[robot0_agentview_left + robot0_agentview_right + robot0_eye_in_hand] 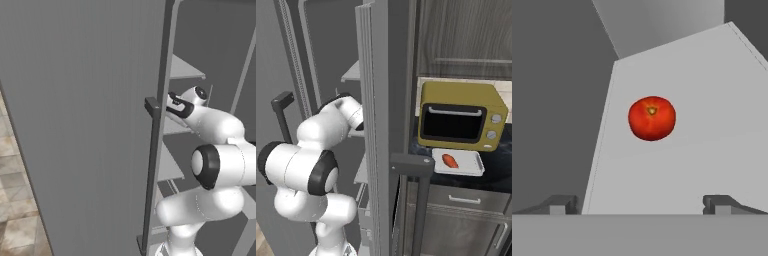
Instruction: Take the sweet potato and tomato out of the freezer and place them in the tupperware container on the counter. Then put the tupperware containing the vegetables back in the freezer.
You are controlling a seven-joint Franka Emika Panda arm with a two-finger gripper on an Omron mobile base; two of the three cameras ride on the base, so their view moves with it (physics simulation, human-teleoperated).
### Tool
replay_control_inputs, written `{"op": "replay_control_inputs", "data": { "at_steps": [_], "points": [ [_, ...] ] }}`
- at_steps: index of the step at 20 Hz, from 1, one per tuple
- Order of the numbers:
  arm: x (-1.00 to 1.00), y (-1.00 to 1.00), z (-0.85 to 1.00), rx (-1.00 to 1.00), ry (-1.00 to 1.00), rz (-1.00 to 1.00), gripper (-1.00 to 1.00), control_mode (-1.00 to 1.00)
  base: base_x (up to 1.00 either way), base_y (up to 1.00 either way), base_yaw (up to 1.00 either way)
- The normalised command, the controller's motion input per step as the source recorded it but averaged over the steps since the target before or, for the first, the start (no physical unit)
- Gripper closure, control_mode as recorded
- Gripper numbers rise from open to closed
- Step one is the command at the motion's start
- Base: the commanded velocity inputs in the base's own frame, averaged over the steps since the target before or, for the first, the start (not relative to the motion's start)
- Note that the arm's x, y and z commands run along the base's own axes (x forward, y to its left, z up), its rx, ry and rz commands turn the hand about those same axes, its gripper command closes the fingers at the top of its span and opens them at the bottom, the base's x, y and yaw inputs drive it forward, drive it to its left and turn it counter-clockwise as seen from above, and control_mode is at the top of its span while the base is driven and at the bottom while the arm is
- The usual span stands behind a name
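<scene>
The gripper (640,205) is hanging spread wide inside the freezer (75,125), looking down at the tomato (652,118), which is sitting alone on a pale shelf (712,100), apart from both fingertips. The sweet potato (449,160) is already lying in the tupperware (474,166) on the counter (496,165), just in front of the microwave (462,116). A round tomato is likely to roll if one finger is touching it first, possibly off the shelf edge. The arm is reaching between the doors, so pulling out carelessly is risking a knock against them.
</scene>
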Motion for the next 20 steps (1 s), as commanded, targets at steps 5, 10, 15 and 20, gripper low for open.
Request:
{"op": "replay_control_inputs", "data": {
  "at_steps": [5,10,15,20],
  "points": [
    [0.3,0.0,-0.14,0.0,0.0,0.0,-1.0,-1.0,0.0,0.0,0.0],
    [0.25,0.0,-0.11,0.0,0.0,0.0,-1.0,-1.0,0.0,0.0,0.0],
    [0.29,0.0,-0.1,0.0,0.0,0.01,-1.0,-1.0,0.0,0.0,0.0],
    [0.25,0.0,-0.1,0.01,0.0,0.03,-1.0,-1.0,0.0,0.0,0.0]
  ]
}}
